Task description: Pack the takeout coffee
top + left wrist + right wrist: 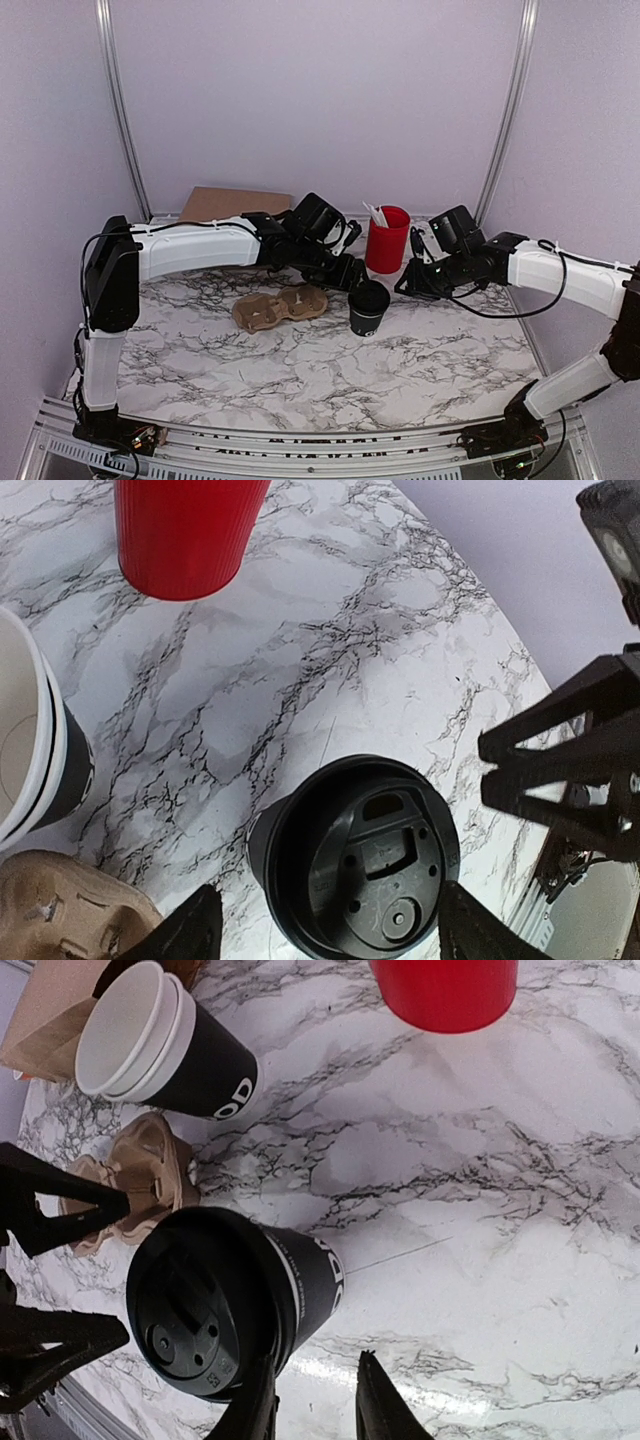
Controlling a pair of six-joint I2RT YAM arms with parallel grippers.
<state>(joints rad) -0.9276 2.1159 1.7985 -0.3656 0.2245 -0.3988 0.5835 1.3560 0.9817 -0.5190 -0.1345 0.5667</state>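
**Risk: the takeout coffee [369,307] tips over**

It stands mid-table, just right of the cardboard carrier [280,308]. The left gripper [330,932] straddles it, jaws wide, gripping nothing. The right gripper [310,1405], narrowly parted and empty, crowds its side. A stray nudge or an off-centre squeeze could topple it.

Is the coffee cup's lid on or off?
On. Both wrist views show the black lid seated over the mouth of the cup, hiding the inside; it stands upright on the table.
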